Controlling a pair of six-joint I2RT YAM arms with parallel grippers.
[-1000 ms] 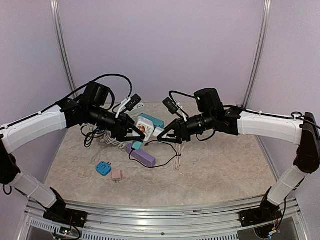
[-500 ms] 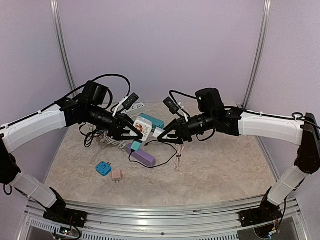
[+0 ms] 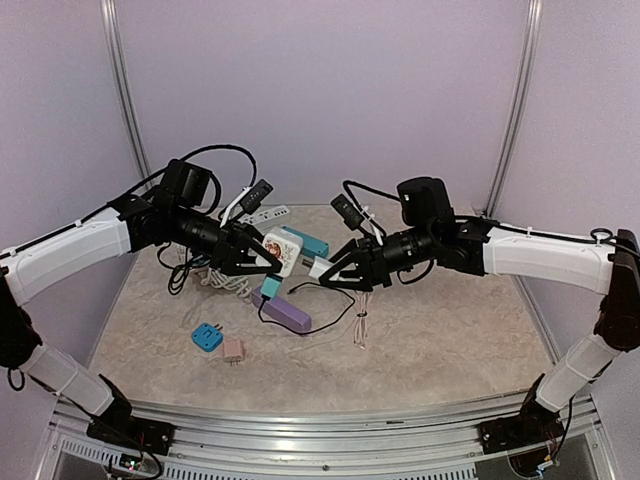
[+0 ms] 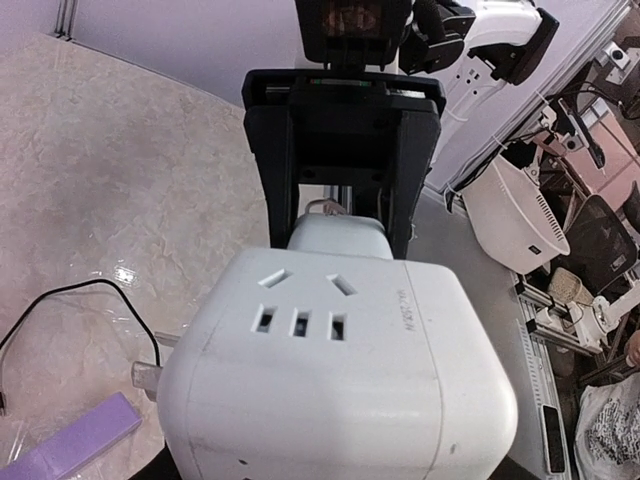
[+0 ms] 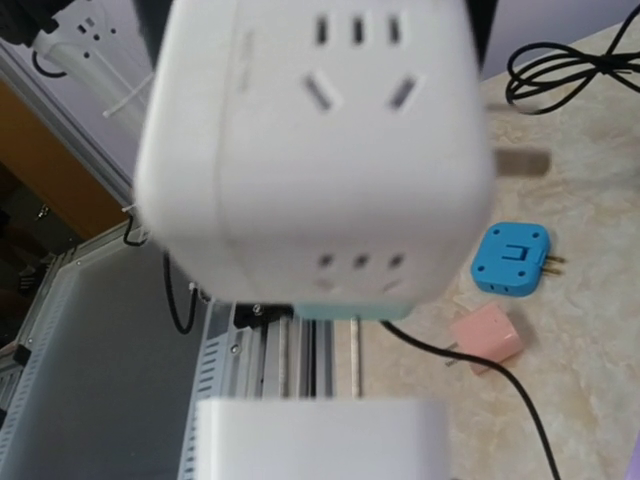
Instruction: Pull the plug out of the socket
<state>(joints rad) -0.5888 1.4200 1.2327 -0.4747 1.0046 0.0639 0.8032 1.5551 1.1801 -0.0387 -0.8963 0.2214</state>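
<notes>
Beige stone table (image 3: 450, 330) stretches right. My left gripper (image 3: 263, 262) hugs the white cube socket (image 4: 340, 370) — my right gripper (image 3: 330, 272) pinches the white plug (image 4: 335, 237), pointing left.

purple block (image 3: 287, 313) lying left of centre on a marbled tabletop (image 3: 450, 340), thin black cable (image 3: 335, 322) trailing rightward past it, blue adapter (image 3: 207, 337) and pink adapter (image 3: 233, 350) sitting close together lower left, teal box (image 3: 305, 243) resting mid-frame, white power strip (image 3: 268, 213) lying behind
</notes>
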